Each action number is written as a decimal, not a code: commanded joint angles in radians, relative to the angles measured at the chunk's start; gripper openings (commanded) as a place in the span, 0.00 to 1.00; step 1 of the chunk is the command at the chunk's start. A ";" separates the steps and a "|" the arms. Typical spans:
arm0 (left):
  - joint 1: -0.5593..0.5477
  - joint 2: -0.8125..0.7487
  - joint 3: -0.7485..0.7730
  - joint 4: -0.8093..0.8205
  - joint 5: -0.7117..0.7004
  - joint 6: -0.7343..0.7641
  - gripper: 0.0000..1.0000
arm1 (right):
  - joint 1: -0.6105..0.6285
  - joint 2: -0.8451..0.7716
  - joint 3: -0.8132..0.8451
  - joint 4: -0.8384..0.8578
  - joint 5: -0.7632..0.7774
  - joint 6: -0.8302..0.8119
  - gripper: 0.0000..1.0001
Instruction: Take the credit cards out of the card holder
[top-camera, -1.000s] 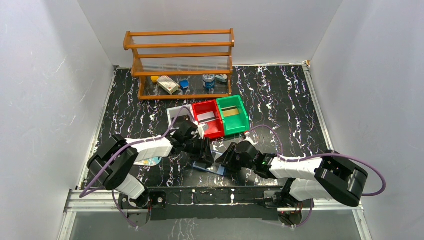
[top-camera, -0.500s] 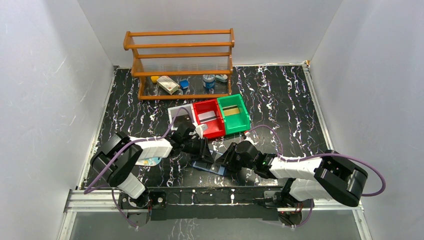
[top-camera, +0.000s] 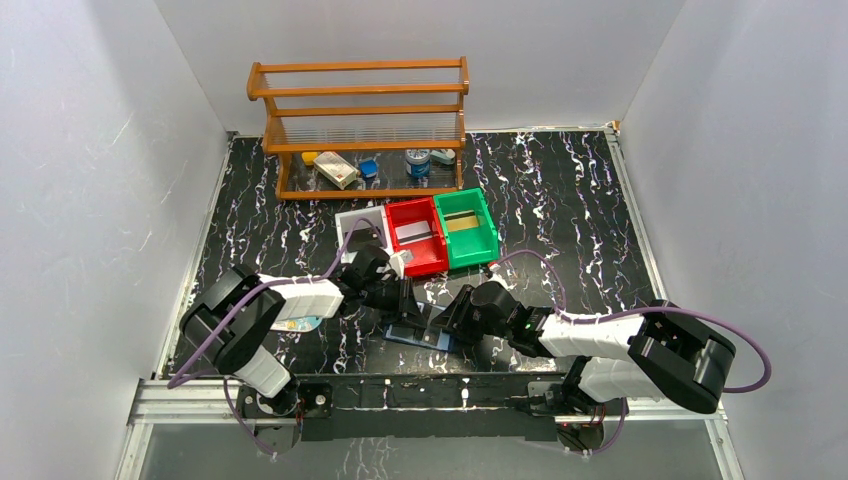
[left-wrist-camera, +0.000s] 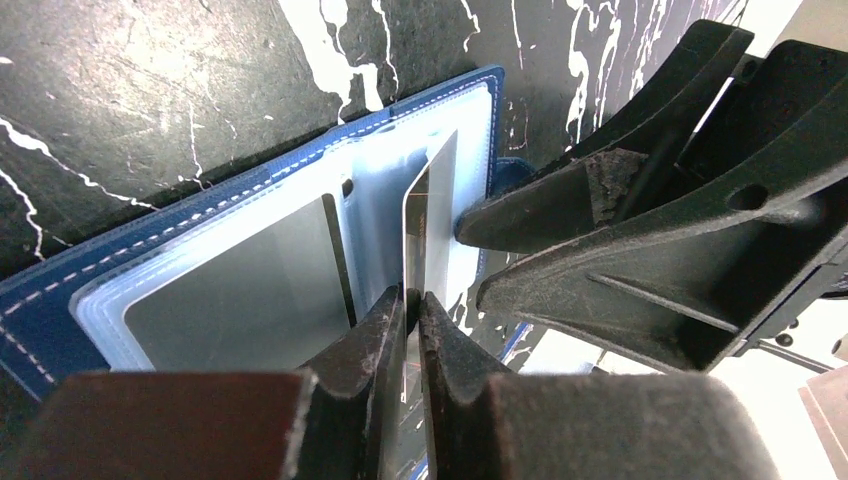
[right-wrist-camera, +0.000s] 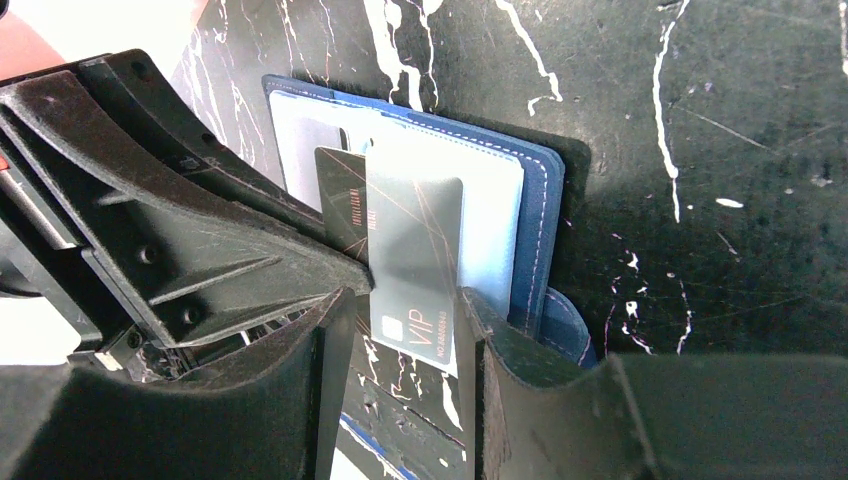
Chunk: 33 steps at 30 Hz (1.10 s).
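The card holder (top-camera: 418, 333) lay open on the surface (top-camera: 560, 200) near the red bin (top-camera: 417, 237). The left hand (left-wrist-camera: 410, 296) pinched one half-drawn card (left-wrist-camera: 430, 205); the right hand (right-wrist-camera: 408, 302) stood half-wide. Another card (left-wrist-camera: 240, 290) sat sleeved.

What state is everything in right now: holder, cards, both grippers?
card holder: lying open, inner face up.
card: lifted on edge, partly out of the holder.
other card: tucked flat inside the holder.
left gripper: shut on the card.
right gripper: open, fingertips at the holder's edge.
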 joint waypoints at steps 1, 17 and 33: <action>0.004 -0.062 -0.017 -0.014 0.007 -0.012 0.08 | -0.008 0.030 -0.031 -0.118 0.030 -0.041 0.51; 0.001 -0.136 -0.088 -0.010 0.020 -0.041 0.07 | -0.006 0.041 0.104 -0.146 -0.045 -0.178 0.51; 0.001 -0.084 -0.090 0.098 -0.046 -0.117 0.03 | -0.007 0.120 0.080 -0.116 -0.052 -0.130 0.46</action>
